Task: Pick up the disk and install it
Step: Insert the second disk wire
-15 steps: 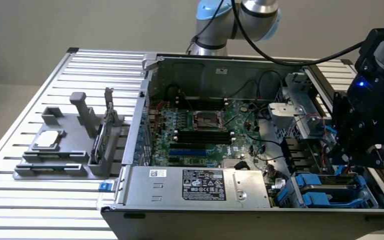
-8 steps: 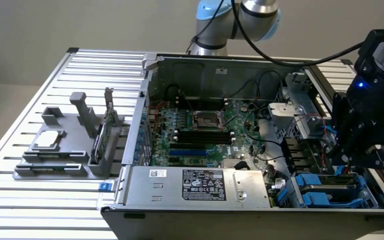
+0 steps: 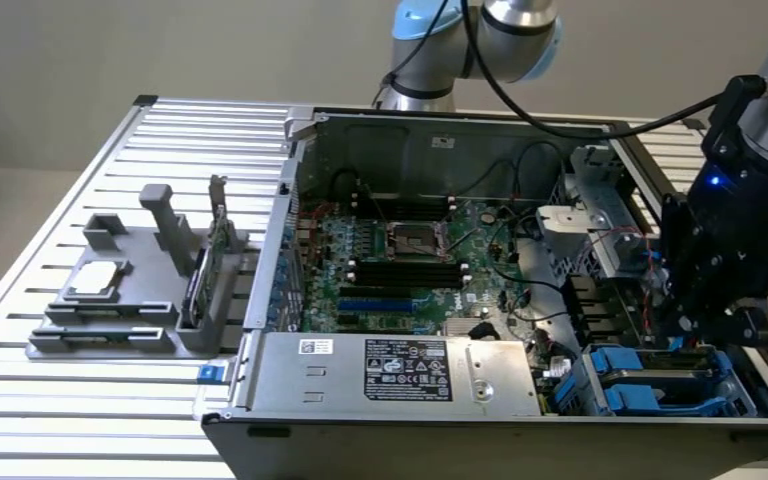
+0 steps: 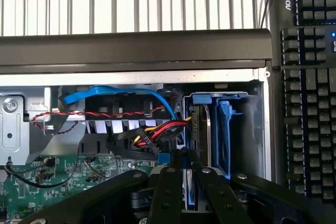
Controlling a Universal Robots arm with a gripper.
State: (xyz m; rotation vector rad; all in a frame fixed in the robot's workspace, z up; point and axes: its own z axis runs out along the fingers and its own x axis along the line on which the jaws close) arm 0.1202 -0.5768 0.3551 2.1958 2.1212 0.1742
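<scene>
Over the drive bay at the exterior view's right, the tool [image 4: 190,192] is narrowed on the disk [image 4: 190,187], gripped on edge so it lines up with the slot. Alongside it, the blue carrier [image 4: 224,129] already sits in the open computer case [image 3: 357,125].

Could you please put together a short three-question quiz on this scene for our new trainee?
1. True or false: the end effector is open and empty.
2. What lies beside the computer case in the wrist view? A: keyboard. B: mouse. C: monitor.
3. Fill in: the carrier rails of the disk are ____.
Key: 1 false, it is shut on the disk; 2 A; 3 blue.
</scene>
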